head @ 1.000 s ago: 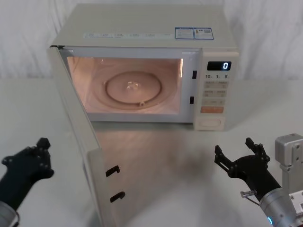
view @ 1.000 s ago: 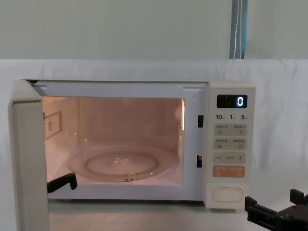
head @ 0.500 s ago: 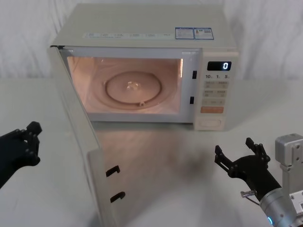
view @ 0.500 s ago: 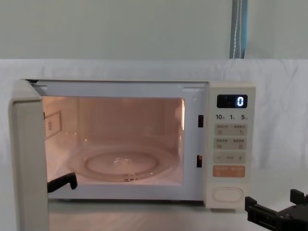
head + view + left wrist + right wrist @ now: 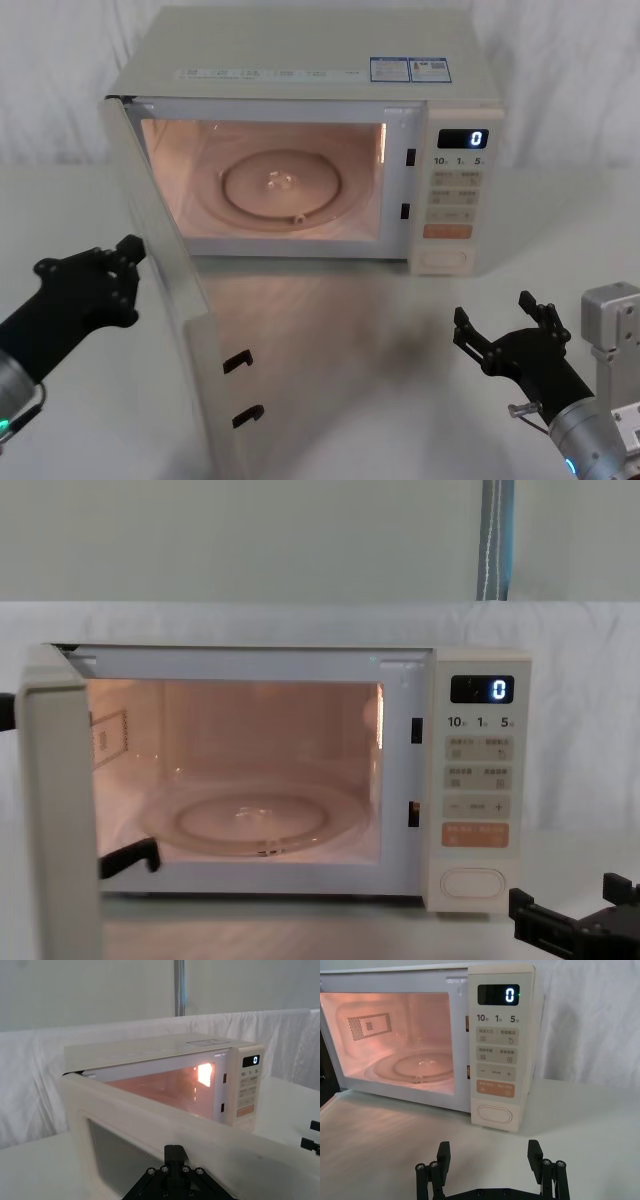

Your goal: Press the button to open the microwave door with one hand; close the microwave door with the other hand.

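The cream microwave (image 5: 300,60) stands at the back of the table, its cavity lit and its display reading 0. The microwave door (image 5: 165,290) hangs wide open, swung out to the left, with its inner face and latch hooks toward the middle. My left gripper (image 5: 128,270) is shut and sits just outside the door's outer face (image 5: 150,1125); whether it touches is unclear. The wide cream button (image 5: 494,1114) lies at the bottom of the control panel. My right gripper (image 5: 489,1152) is open and holds nothing, low over the table well in front of the button (image 5: 443,262).
A glass turntable (image 5: 282,188) lies inside the cavity. The table is covered with white cloth (image 5: 360,340), and white cloth hangs behind. A grey metal block (image 5: 612,318) stands at the right edge beside my right arm. The open door splits the space in front.
My left gripper pulled back to the left, then came forward and right up to the door's outer face. The door and my right gripper have not moved.
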